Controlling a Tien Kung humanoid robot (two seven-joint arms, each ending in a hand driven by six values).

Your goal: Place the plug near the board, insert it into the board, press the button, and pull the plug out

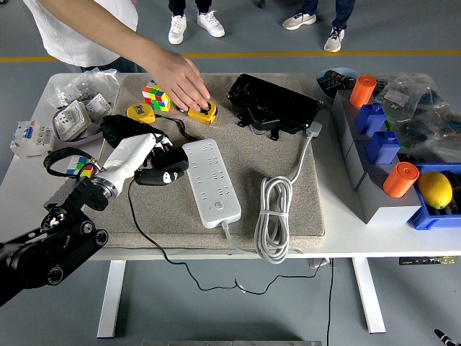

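Left of the frame's centre, your left hand [140, 155] grips the black plug [164, 173] just beside the white board [211, 182], while a person's hand [180, 83] hovers above.

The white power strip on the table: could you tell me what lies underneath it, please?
The power strip lies flat on a beige mat, which rests on the white table. The mat beneath it is hidden. Nothing sits on it; the black plug in the left hand is beside it.
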